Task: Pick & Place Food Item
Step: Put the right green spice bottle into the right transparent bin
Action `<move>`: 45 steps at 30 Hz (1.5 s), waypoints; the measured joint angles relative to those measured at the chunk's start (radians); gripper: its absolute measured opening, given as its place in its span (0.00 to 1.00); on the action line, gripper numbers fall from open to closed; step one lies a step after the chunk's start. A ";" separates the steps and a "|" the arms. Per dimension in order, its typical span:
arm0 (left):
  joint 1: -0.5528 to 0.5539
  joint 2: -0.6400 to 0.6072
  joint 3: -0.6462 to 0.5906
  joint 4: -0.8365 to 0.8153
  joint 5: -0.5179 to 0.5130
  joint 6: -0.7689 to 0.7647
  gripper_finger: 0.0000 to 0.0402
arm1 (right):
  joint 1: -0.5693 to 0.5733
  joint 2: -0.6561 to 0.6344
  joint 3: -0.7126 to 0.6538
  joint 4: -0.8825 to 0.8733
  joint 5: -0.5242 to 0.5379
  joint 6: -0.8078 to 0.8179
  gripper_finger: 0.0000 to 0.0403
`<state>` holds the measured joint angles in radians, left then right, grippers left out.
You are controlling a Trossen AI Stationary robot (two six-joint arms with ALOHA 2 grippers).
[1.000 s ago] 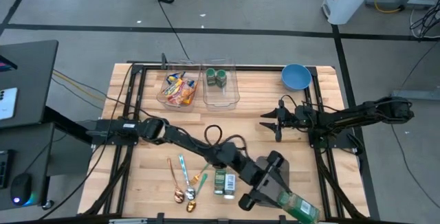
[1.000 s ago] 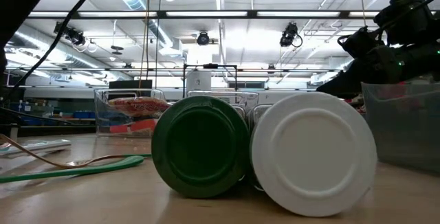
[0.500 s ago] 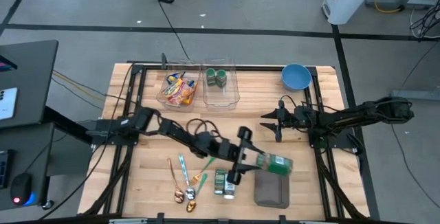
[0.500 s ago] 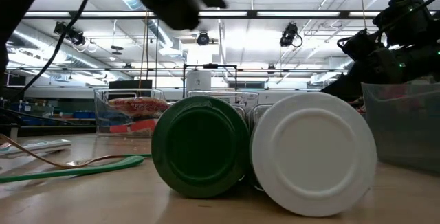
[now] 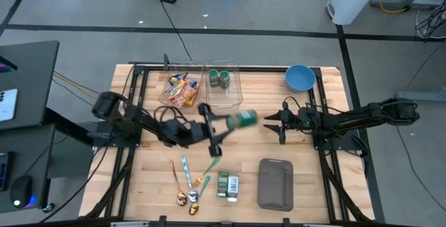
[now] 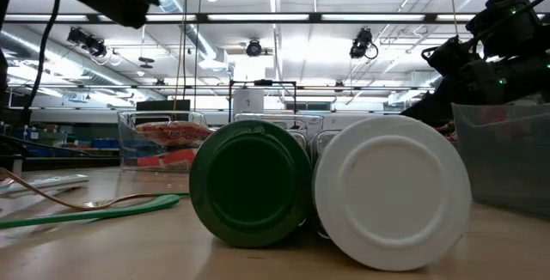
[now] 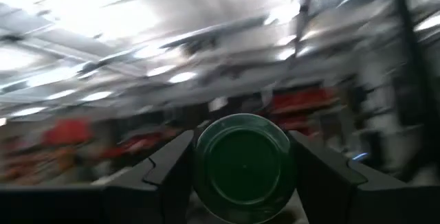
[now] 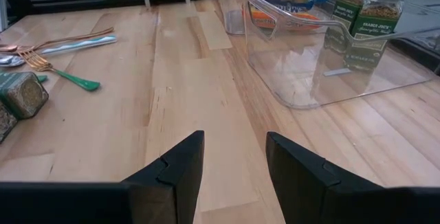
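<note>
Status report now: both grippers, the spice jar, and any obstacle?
Left gripper shut on spice jar, airborne beside clear bin. Right gripper open, waiting. Nothing blocking.

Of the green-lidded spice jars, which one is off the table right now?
The green-lidded glass spice jar gripped in the left gripper, carried near the clear plastic bin. Two jars stand in that bin; two lie on the wooden table.

Two spice jars (image 5: 221, 79) in bin (image 5: 224, 99), snack bin (image 5: 180, 90) beside (left), bowl (image 5: 300, 78) right

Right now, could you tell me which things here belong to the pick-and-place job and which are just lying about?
Job: left gripper shut on spice jar; clear bin with two jars.
Lying about: snack bin, blue bowl, cutlery, grey plastic tub, two jars lying flat, idle right gripper.
</note>
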<state>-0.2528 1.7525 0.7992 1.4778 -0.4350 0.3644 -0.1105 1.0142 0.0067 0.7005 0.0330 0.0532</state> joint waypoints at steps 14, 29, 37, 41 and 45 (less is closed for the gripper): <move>0.311 -0.278 0.013 -0.969 -0.191 -0.213 0.53 | 0.000 0.000 0.000 -0.003 0.000 0.002 0.41; 0.623 -0.313 0.139 -1.556 0.213 -0.416 0.53 | 0.000 0.000 0.000 -0.011 0.000 -0.005 0.41; 0.635 -0.225 0.211 -1.616 0.276 -0.433 0.53 | 0.000 0.000 0.000 -0.009 0.000 -0.006 0.41; 0.644 -0.144 0.286 -1.690 0.275 -0.433 0.53 | 0.000 0.000 0.000 -0.009 0.000 0.000 0.41; 0.654 -0.062 0.373 -1.812 0.277 -0.433 0.53 | 0.000 0.000 0.000 -0.011 0.000 0.000 0.41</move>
<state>0.4010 1.6908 1.1722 -0.3346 -0.1577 -0.0685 -0.1108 1.0142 0.0067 0.6899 0.0330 0.0532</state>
